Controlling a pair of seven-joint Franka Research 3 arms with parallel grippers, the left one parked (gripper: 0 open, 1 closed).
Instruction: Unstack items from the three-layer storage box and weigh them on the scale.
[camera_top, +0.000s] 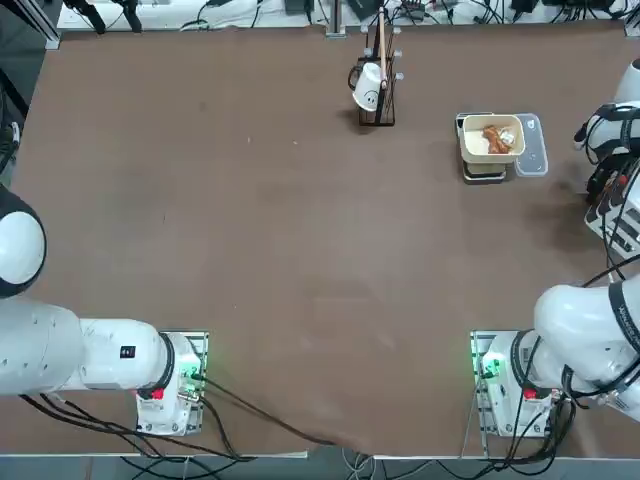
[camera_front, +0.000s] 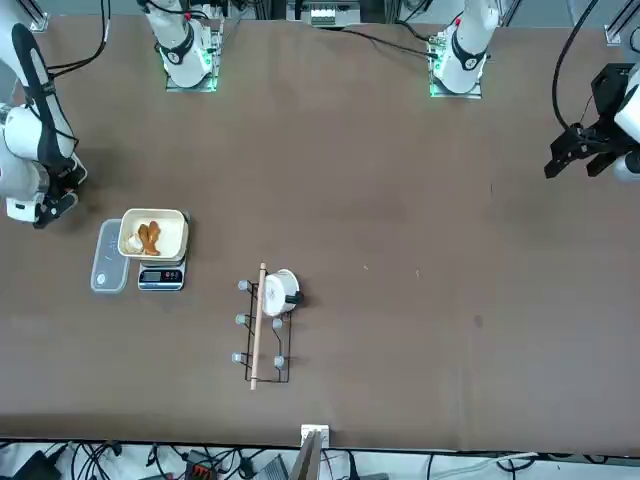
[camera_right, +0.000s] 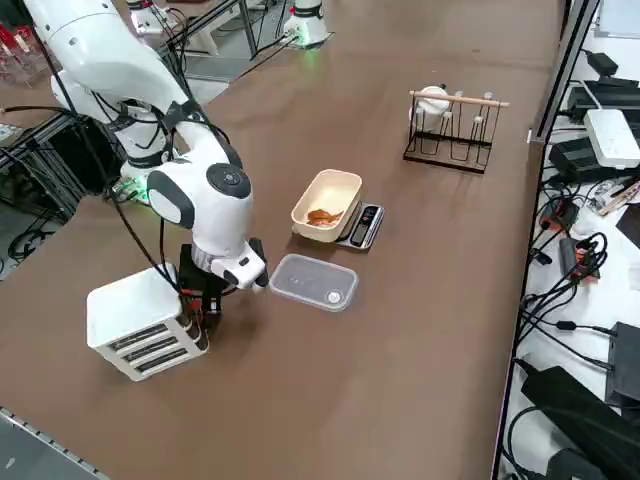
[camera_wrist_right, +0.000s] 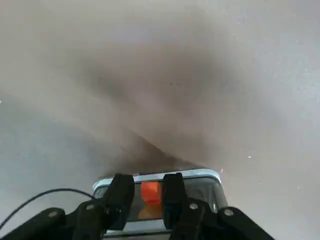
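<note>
The right gripper is low at the front side of the box, the white tiered box that stands at the right edge of the table, near the robot's own right side. In the wrist view its two dark fingers stand on both sides of a small orange tab at the end of a grey layer of the box. The fingers are close to the tab, with only a narrow gap, but I cannot tell if they really press on it or only stand around it.

The scale is further away on the table, well apart from the box. The cream bowl sits on the scale, and brown bread pieces lie inside the bowl. In the front view the dark display part of the scale shows below the bowl, with the pieces in it. Just beside the scale lies a flat clear lid, between the scale and the gripper.

Further back on the table stands a dark wire rack with a wooden rod on top, and a white cup hangs on it. In the top view the rack is to the left of the bowl.
</note>
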